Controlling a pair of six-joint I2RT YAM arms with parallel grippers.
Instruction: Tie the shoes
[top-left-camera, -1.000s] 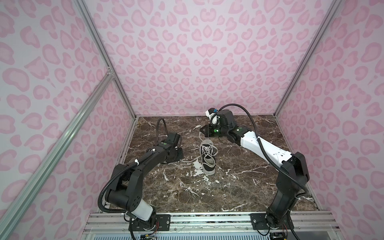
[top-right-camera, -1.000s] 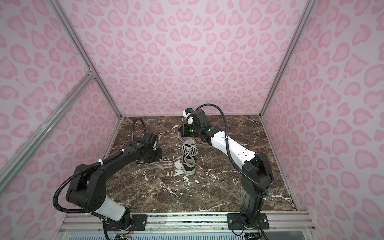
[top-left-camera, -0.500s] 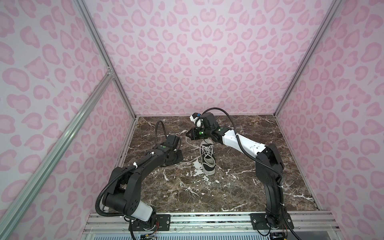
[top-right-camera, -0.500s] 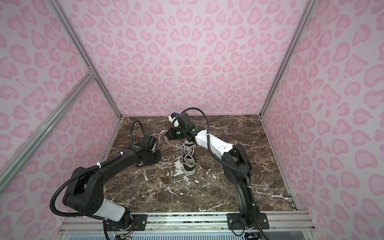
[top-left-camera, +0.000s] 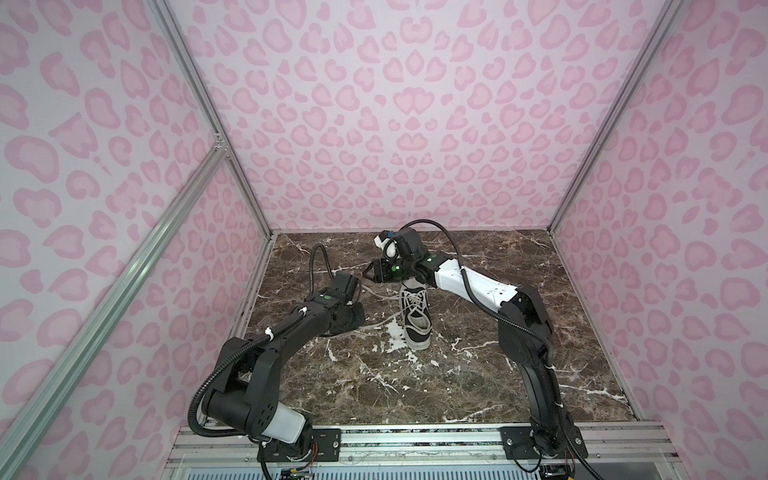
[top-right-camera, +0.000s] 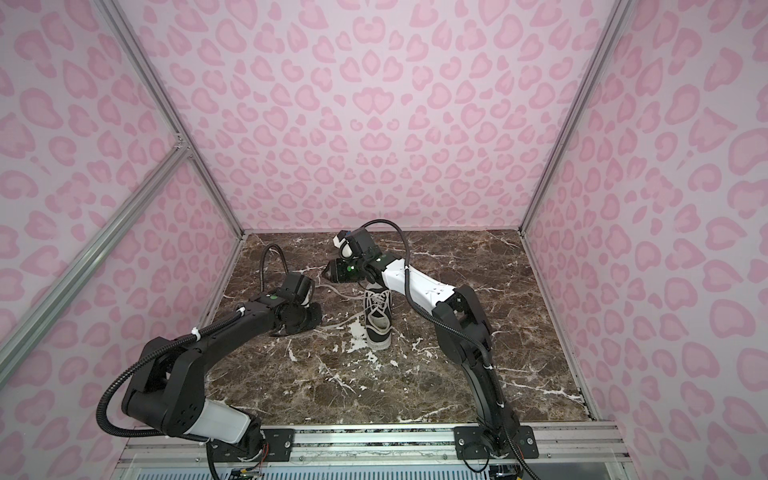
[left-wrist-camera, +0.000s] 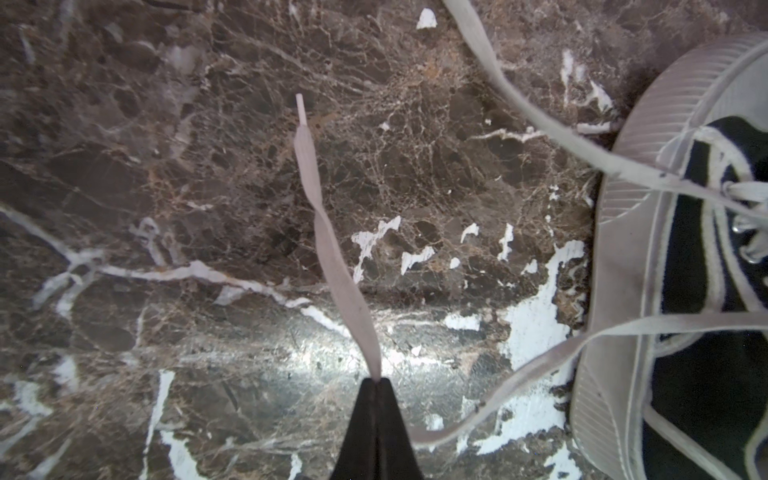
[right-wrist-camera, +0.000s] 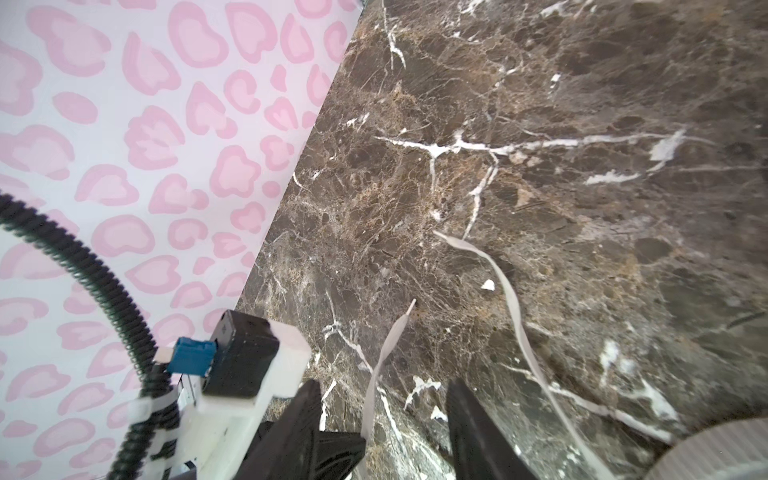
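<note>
Sneaker (top-left-camera: 415, 318) untied, no knot formed. Left tool (left-wrist-camera: 377, 384) pinches one lace (left-wrist-camera: 328, 249); right tool (right-wrist-camera: 384, 388) spread, second lace (right-wrist-camera: 388, 345) apparently ungripped. Whole tie remains.

Brown marble tabletop (top-left-camera: 457, 382), black sneaker (top-left-camera: 417, 318) and loose laces (right-wrist-camera: 511, 300) on it

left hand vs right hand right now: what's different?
Grip: the left hand is shut, pinching one lace end; the right hand has its jaws apart, with the other lace end lying loose beyond them.
Place: in both top views the left hand works left of the sneaker, the right hand by its toe.
Shared: black fingers, each hand at a free lace end.
</note>
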